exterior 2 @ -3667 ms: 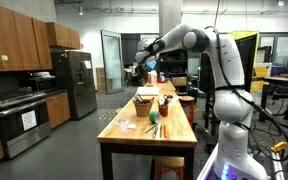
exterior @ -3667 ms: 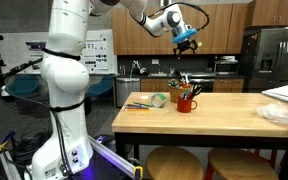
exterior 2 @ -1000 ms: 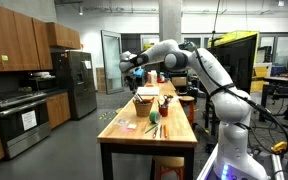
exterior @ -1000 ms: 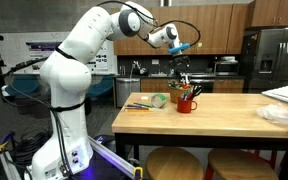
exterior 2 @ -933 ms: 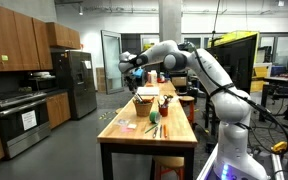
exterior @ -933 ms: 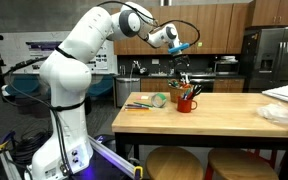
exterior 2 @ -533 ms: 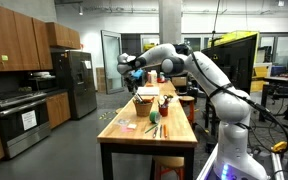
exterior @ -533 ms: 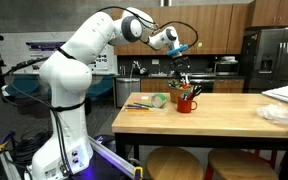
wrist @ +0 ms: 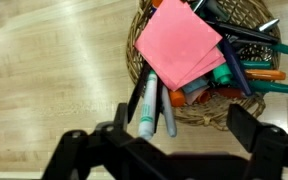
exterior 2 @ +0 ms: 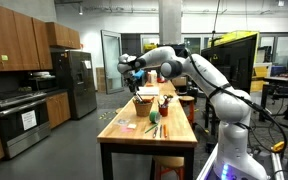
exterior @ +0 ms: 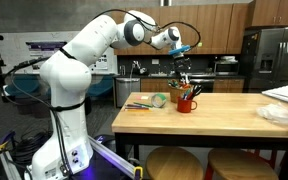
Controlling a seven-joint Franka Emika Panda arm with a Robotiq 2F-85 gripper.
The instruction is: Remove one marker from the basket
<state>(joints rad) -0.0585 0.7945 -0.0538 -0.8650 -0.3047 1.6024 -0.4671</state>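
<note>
In the wrist view a round wicker basket [wrist: 199,110] holds a pink pad of notes and several markers. A white marker with a green band [wrist: 146,105] leans out over its rim onto the wooden table, beside a grey pen. My gripper [wrist: 182,135] hangs above the basket's edge, open, with nothing between its fingers. Both exterior views show the gripper [exterior: 184,72] [exterior 2: 136,78] hovering over the basket [exterior 2: 144,103] on the table.
A red cup [exterior: 187,103] [exterior 2: 165,104] with pens stands next to the basket. A pale green round object [exterior: 160,100] and loose markers [exterior: 139,104] lie on the wooden table [exterior: 214,120]. White items [exterior: 284,100] sit at one end.
Over the last few seconds the gripper has come down from high above the table to just over the basket. In the last second the gripper has moved further down and slightly sideways.
</note>
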